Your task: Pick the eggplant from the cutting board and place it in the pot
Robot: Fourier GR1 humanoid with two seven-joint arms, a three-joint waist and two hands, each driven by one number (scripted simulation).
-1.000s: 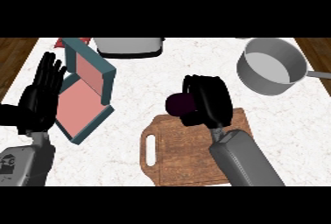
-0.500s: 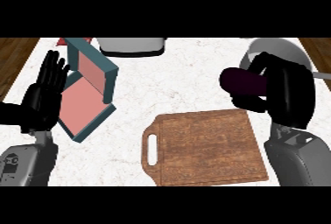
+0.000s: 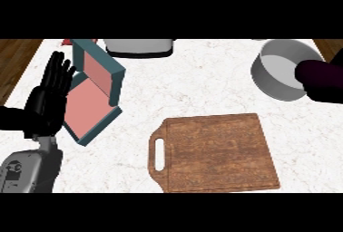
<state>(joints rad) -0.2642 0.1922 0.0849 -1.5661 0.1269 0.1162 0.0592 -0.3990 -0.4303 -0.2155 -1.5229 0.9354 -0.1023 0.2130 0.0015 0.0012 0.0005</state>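
Eggplant (image 3: pixel 319 76) at the grey pot's (image 3: pixel 267 75) right rim

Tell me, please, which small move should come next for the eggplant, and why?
Probably shift the eggplant a little toward the view's left, then lower it. It shows at the right rim of the pot, only partly over the opening and not at its middle. The cutting board is already bare, so only the placing seems left.

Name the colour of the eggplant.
Dark purple. The eggplant shows best in the head view, at its right edge.
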